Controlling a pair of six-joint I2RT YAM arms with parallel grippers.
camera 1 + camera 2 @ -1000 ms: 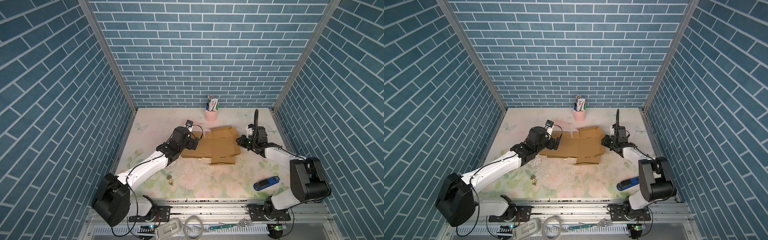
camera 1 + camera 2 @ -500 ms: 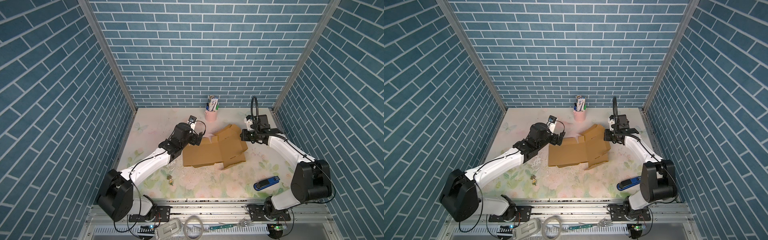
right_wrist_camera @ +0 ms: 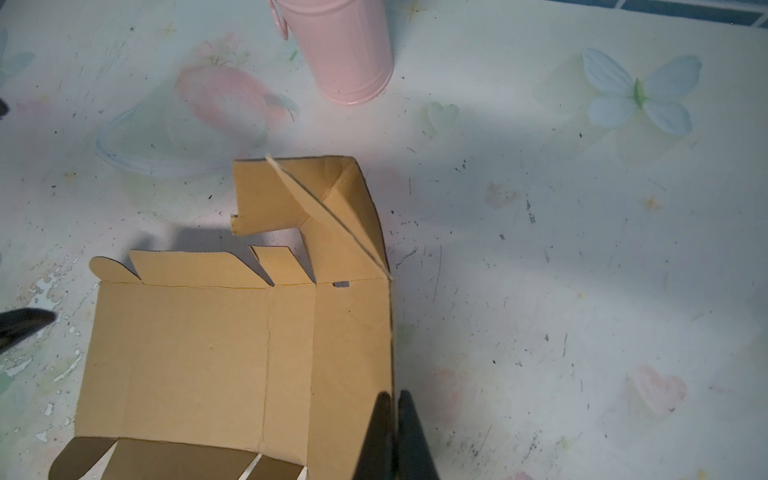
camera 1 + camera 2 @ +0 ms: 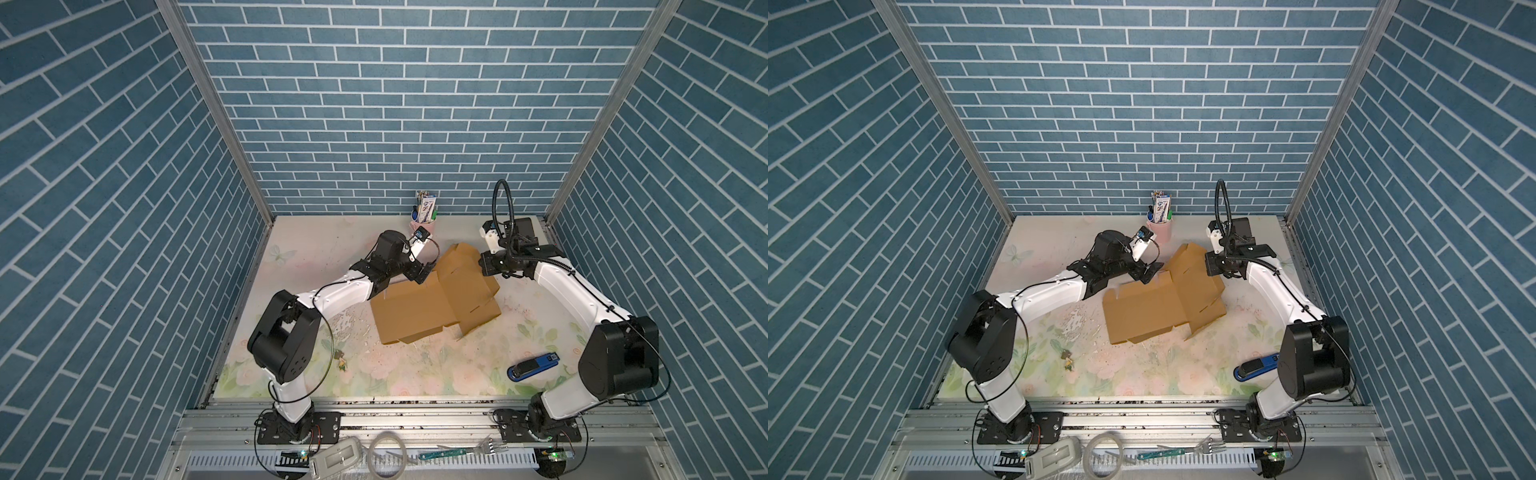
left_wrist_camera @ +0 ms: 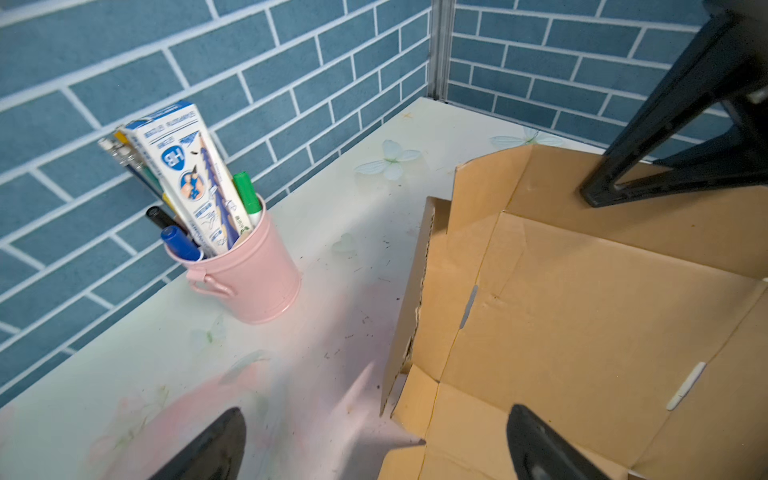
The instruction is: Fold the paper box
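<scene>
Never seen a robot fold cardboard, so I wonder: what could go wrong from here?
The right tool pinches only a thin edge of the paper box; the raised panel could slip free and flop back. The left tool is open, holding nothing, so the box might slide instead of creasing. The pink cup nearby could get knocked.

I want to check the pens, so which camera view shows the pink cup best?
The left wrist view: the pink cup is near, whole, with its pens visible. The right wrist view shows only its lower body; both top views show it small and far.
</scene>
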